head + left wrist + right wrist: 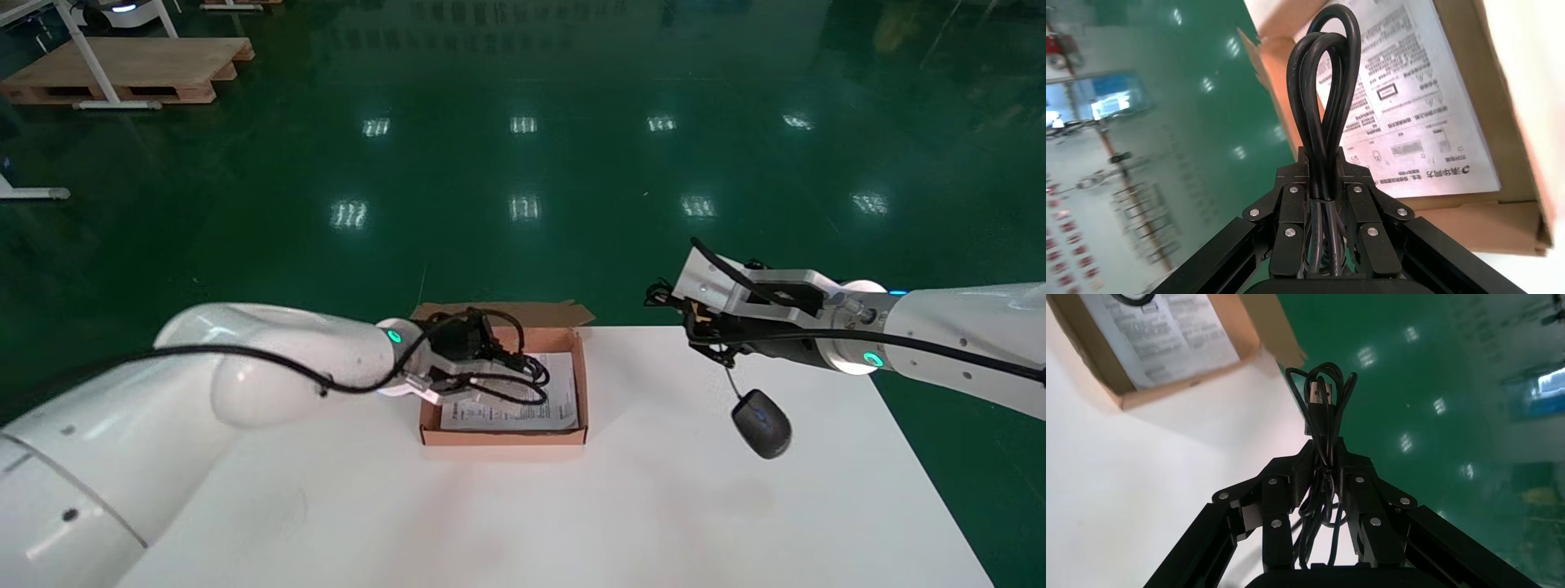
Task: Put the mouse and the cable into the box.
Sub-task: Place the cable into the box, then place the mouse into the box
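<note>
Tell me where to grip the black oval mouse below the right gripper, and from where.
Probably across the two long flanks of the black oval mouse, at mid-body, where the shell is narrowest. Come from the robot's left over the white table: the right gripper, shut on the bundled mouse cord, sits above it. The left gripper is shut on a black looped cable over the cardboard box.

Light comes from above: lamps are mirrored as rows of white glare patches on the glossy green floor point(523, 163) in all three views. The white table point(654, 506) is evenly bright, almost washed out, with only soft shadows — a faint one near the mouse point(762, 423) hanging on its cord point(1324, 425), a thin one along the front wall of the box point(502, 437). The black cable point(1322, 159) carries a pale sheen on its loops.
</note>
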Robot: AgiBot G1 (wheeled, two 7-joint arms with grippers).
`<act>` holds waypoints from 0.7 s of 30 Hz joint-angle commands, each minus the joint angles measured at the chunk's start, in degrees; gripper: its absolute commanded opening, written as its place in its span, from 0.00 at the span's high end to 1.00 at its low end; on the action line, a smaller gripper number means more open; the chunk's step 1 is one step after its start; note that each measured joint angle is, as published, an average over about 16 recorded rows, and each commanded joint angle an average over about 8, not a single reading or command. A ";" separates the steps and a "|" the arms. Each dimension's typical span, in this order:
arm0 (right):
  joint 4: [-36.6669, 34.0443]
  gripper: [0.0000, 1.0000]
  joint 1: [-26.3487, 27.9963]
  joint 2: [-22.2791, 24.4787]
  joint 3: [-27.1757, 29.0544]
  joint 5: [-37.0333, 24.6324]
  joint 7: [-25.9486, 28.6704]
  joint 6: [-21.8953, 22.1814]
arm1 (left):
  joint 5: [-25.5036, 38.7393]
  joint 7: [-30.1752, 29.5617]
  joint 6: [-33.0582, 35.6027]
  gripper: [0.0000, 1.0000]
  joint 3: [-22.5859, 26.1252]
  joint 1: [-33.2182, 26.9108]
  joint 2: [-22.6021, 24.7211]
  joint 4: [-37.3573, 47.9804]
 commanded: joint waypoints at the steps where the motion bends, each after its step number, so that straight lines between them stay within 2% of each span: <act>1: 0.00 1.00 0.00 0.00 0.00 0.00 0.00 0.00 | 3.36 -1.60 -4.49 1.00 3.08 1.75 0.51 -0.42; 10: 0.00 1.00 0.00 0.00 0.00 0.00 0.00 0.00 | -0.50 -10.21 -7.77 1.00 11.64 1.27 0.49 -1.92; 11: 0.00 1.00 0.00 0.00 0.00 0.00 0.00 0.00 | -1.10 -10.59 -7.91 0.91 12.24 1.12 0.48 -1.97; 18: 0.94 1.00 -0.09 0.10 0.01 -0.13 0.43 -0.11 | -3.35 -11.23 -8.17 0.04 15.23 0.54 0.59 -1.21; 19: 1.03 1.00 -0.10 0.11 0.01 -0.14 0.47 -0.12 | -3.45 -11.23 -8.16 0.00 15.43 0.51 0.60 -1.10; 21: 0.87 1.00 -0.09 0.10 0.01 -0.12 0.40 -0.09 | -3.50 -11.24 -8.06 0.00 15.45 0.46 0.55 -1.09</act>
